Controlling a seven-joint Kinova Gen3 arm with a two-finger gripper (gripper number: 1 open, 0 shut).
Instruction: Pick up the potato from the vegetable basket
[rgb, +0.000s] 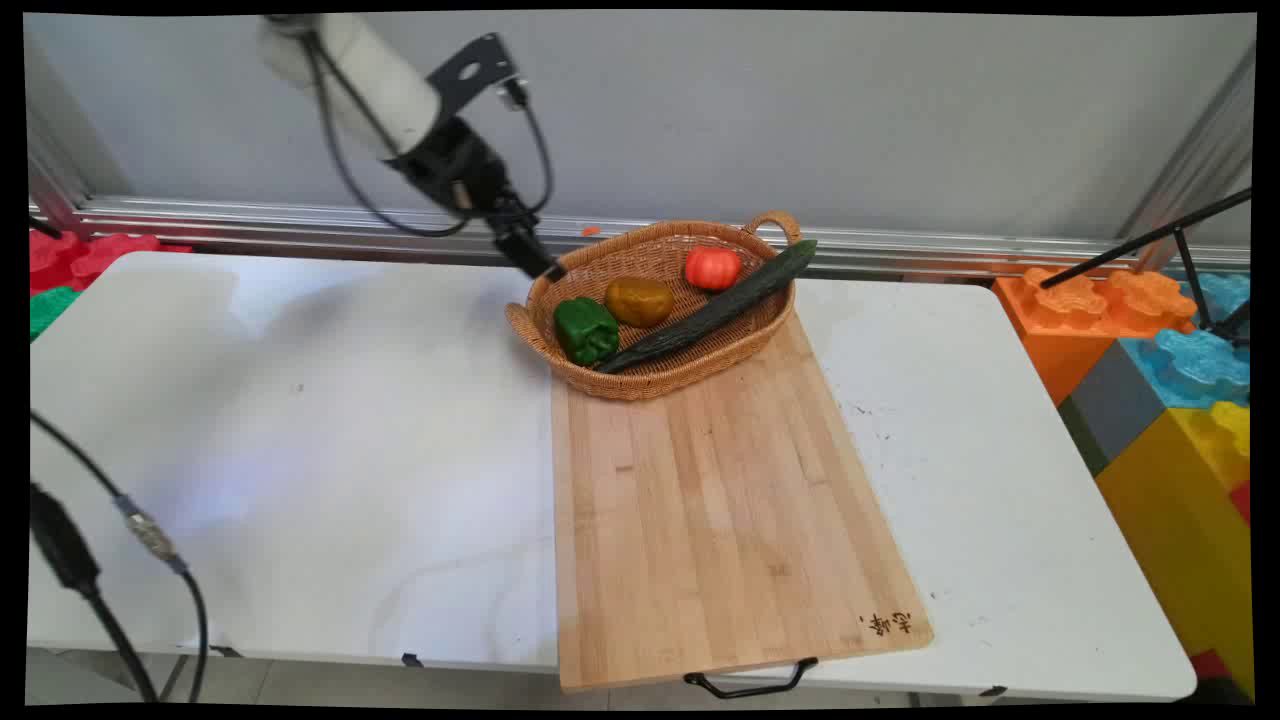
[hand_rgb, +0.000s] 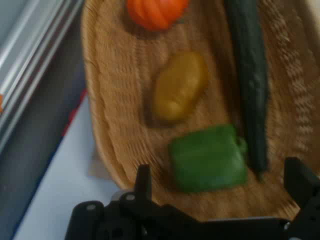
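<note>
White desk (rgb: 300, 420) spreads under me, with a wooden cutting board (rgb: 720, 520) lying on it and a wicker basket (rgb: 660, 380) sitting on the board's far end. My fingers (hand_rgb: 143, 181) are spread wide and hold nothing, hanging just above the basket's left rim. Inside the basket, a green pepper (hand_rgb: 210, 157) lies nearest to me, a brownish potato (hand_rgb: 179, 87) sits just beyond it, and an orange-red tomato (hand_rgb: 156, 12) rests farther back. A long dark cucumber (hand_rgb: 250, 75) stretches along the basket's right side, its far end poking over the rim beside the handle.
</note>
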